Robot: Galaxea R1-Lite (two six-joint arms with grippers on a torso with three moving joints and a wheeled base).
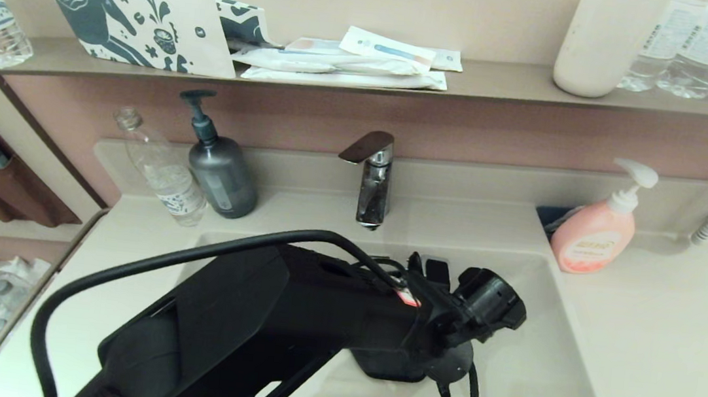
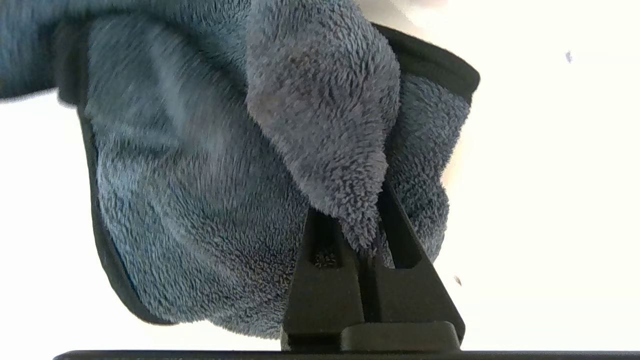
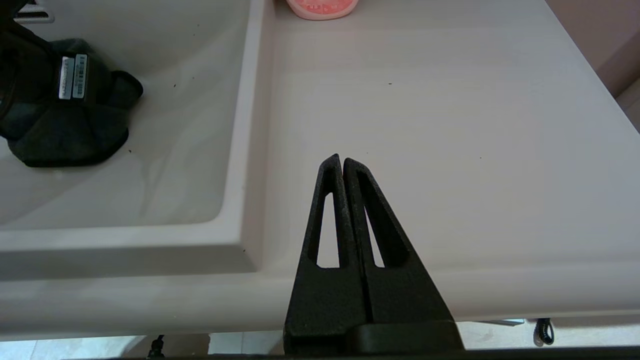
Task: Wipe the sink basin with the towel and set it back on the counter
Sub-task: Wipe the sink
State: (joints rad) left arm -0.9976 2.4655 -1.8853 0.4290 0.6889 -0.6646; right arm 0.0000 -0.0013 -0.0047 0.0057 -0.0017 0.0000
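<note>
My left arm [image 1: 288,323] reaches over the off-white sink basin [image 1: 546,376] and points down into it. The left gripper [image 2: 372,220] is shut on a fold of the charcoal-grey towel [image 2: 200,200], which bunches around the fingers and lies against the basin floor. In the right wrist view the towel [image 3: 70,140] shows as a dark heap in the sink basin [image 3: 175,150] under the left wrist. My right gripper [image 3: 341,159] is shut and empty, hovering over the front of the counter [image 3: 450,125] to the right of the basin. The drain plug is hidden.
A chrome faucet [image 1: 372,181] stands behind the basin. A pink soap pump bottle [image 1: 593,237] is on the counter at the back right. A dark pump bottle [image 1: 222,171] and a clear plastic bottle [image 1: 163,172] stand at the back left. A shelf [image 1: 504,83] above holds pouches and bottles.
</note>
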